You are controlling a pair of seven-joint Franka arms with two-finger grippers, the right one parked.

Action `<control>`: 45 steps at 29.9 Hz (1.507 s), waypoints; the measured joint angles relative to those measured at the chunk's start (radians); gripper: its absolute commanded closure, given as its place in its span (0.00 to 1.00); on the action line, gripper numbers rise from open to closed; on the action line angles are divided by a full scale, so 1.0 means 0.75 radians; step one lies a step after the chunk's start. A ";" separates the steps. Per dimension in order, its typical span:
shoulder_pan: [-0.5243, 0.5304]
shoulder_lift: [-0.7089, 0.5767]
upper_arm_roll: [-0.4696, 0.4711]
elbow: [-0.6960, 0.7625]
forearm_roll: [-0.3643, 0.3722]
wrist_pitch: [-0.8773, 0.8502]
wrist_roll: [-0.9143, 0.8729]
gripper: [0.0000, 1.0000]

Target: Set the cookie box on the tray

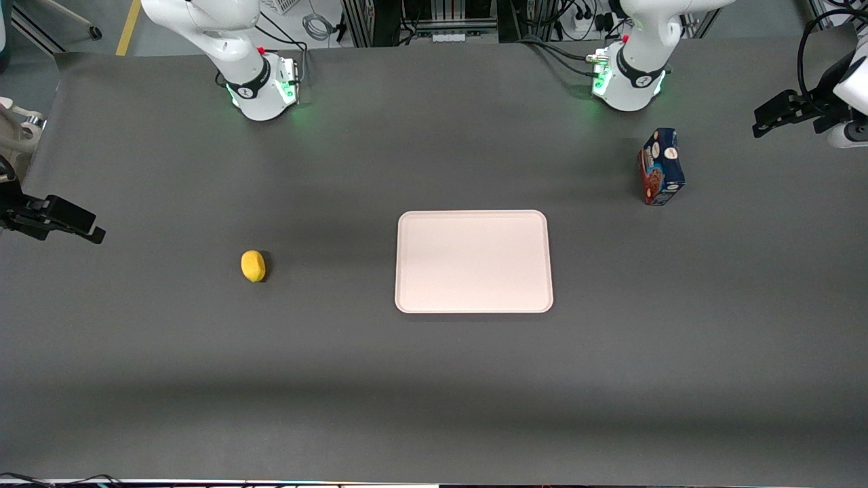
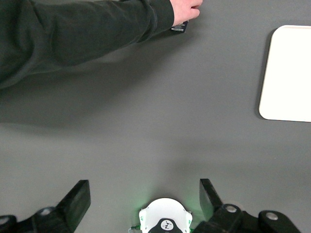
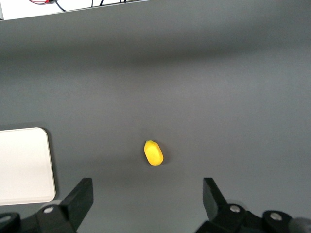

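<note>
While the cookie box (image 1: 660, 167) lies on its side on the grey counter (image 1: 434, 379), it sits near the working arm's base and farther from the front camera than the tray (image 1: 474, 261), well apart from it and toward the working arm's end. Its dark blue faces carry white round logos, and the side turned toward the tray shows the red-brown cookie picture. In the left wrist view a person's hand (image 2: 186, 10), at the end of a dark sleeve (image 2: 73, 36), rests on a small dark object (image 2: 179, 28) lying on the counter; what that object is cannot be told. The tray lies flat near the middle of the counter, pale pink-white, with nothing on it. The gripper (image 1: 770, 120) hangs above the counter at the working arm's end, clear of the box, and in the left wrist view its fingers (image 2: 210, 195) stand wide apart with nothing between them. A small yellow lemon-like object (image 1: 253, 266) lies toward the parked arm's end, well apart from the tray.
</note>
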 measured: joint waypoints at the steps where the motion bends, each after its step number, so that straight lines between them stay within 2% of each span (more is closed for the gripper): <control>1: 0.000 -0.003 0.000 0.000 0.000 -0.002 0.001 0.00; 25: 0.000 -0.020 0.004 0.021 0.000 -0.078 0.037 0.00; 35: 0.000 -0.147 0.006 0.026 0.000 -0.220 0.057 0.00; 40: 0.000 -0.275 0.008 -0.078 0.002 -0.235 0.075 0.00; 45: 0.000 -0.416 0.010 -0.318 0.004 -0.113 0.086 0.00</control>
